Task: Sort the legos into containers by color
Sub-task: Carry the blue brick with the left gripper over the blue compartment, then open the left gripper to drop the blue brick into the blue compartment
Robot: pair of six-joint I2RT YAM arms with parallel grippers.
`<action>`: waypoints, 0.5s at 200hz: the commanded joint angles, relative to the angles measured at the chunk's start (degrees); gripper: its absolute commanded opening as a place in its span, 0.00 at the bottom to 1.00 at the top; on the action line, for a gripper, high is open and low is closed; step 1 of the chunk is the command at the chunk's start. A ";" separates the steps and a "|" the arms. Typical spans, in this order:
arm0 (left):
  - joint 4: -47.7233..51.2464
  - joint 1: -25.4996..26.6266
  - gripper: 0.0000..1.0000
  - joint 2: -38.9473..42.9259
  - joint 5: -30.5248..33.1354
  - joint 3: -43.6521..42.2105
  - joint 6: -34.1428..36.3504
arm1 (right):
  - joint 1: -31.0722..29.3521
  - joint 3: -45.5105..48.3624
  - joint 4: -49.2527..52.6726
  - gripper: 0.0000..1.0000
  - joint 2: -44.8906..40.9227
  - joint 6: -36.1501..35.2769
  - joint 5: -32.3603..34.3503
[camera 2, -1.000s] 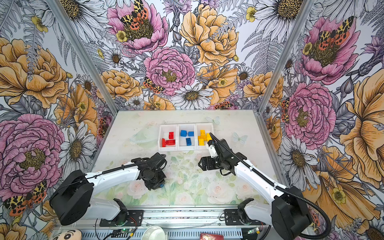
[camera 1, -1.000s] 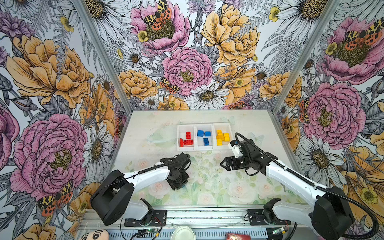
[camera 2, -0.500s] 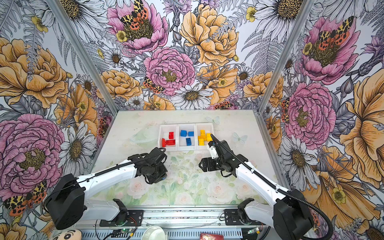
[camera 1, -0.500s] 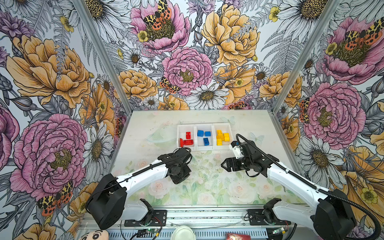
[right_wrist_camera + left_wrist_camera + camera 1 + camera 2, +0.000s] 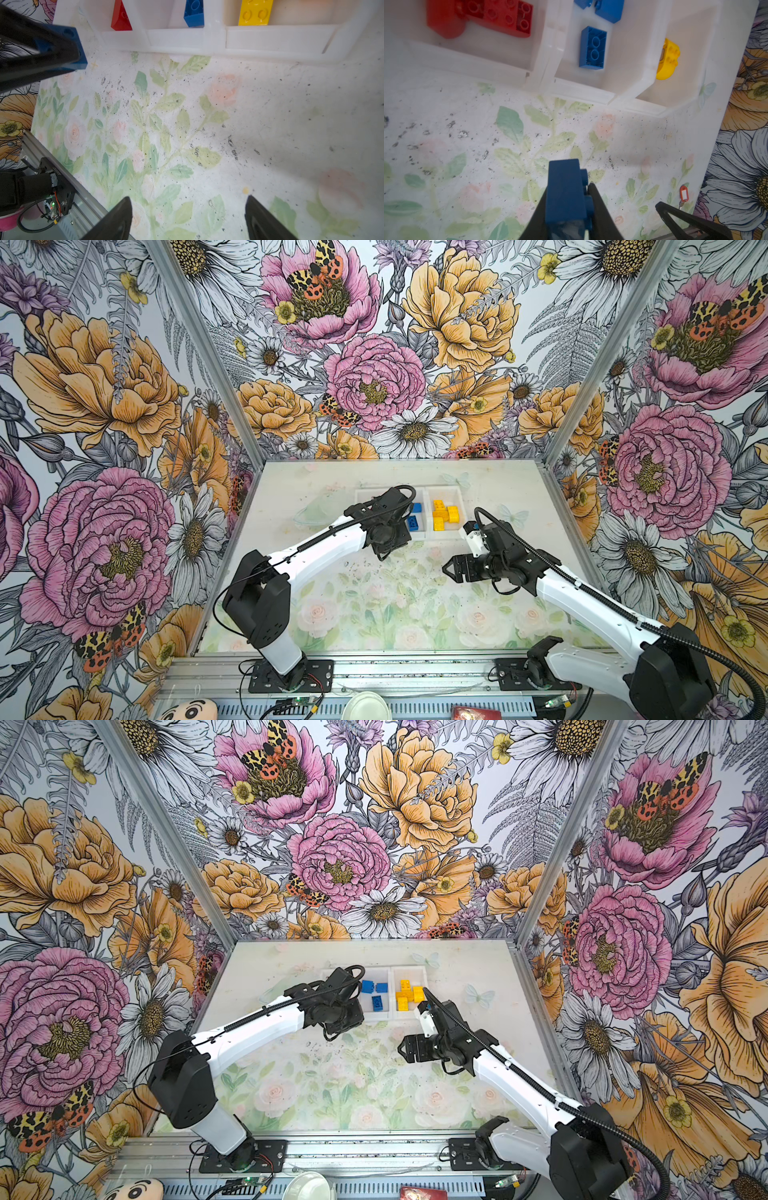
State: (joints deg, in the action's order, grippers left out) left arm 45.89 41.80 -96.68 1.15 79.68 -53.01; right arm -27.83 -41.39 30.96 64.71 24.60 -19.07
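Left gripper (image 5: pixel 568 190) pinches a small blue studded plastic brick (image 5: pixel 563 180) above the table (image 5: pixel 446 145), just short of the white plastic three-bin tray (image 5: pixel 581 91). Best carried fully over the middle bin (image 5: pixel 625 62), which holds other blue bricks (image 5: pixel 592 47), before letting go. Right gripper (image 5: pixel 187 209) hangs spread, empty.

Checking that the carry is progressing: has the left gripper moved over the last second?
Yes. In a top view the left gripper, shut on a blue brick, has moved toward the white tray, away from the near table edge.
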 commanded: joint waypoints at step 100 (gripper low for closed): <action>5.17 -4.28 0.19 -24.41 6.04 25.88 16.67 | 0.15 0.16 -0.64 0.86 -1.52 0.82 0.83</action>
State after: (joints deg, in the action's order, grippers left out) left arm 49.63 38.50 -119.72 3.95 102.43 -39.13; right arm -27.83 -41.36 30.96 64.49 24.64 -18.90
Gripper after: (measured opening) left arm 0.258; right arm 0.861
